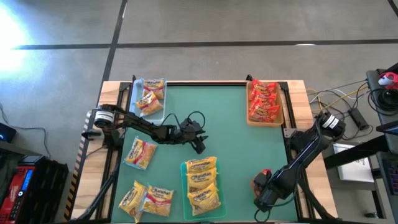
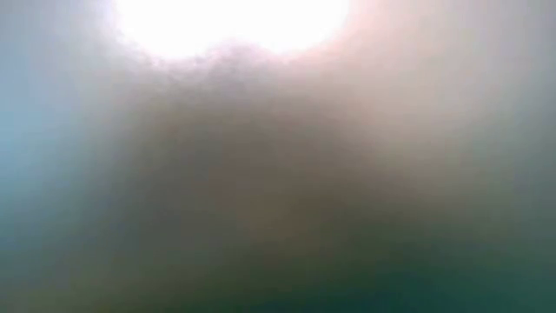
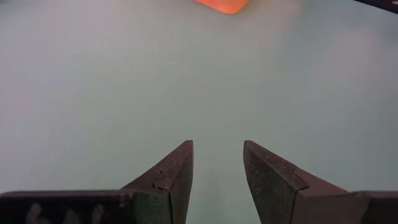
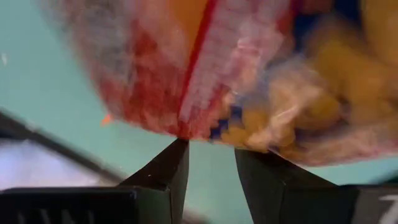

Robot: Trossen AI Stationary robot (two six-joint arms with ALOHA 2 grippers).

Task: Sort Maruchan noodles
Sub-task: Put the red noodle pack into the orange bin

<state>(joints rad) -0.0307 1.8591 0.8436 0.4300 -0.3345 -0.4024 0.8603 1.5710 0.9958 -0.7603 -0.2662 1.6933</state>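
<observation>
A loose red noodle packet (image 1: pixel 261 177) lies on the green mat near the table's near right corner. My right gripper (image 1: pixel 264 188) points steeply down at it. In the right wrist view the packet (image 4: pixel 249 81) fills the picture just beyond the open fingers (image 4: pixel 211 147). My left gripper (image 1: pixel 199 145) hovers over the bare middle of the mat, open (image 3: pixel 217 144), with nothing between its fingers. Loose yellow packets lie flat at the left (image 1: pixel 140 152) and near left (image 1: pixel 148 199). My right gripper comes at the red packet from above, slanting. Its two fingertips (image 4: pixel 177 152) stand apart right at the packet's edge (image 4: pixel 205 127), with bare mat showing between them. The packet lies on the mat. Whether the tips touch it, I cannot tell.
A clear tray (image 1: pixel 160 113) at the far left holds orange-and-white packets. A tan tray (image 1: pixel 250 118) at the far right holds red ones. A green tray (image 1: pixel 185 186) at the near middle holds yellow ones. Cables and gear lie beyond the table's right edge.
</observation>
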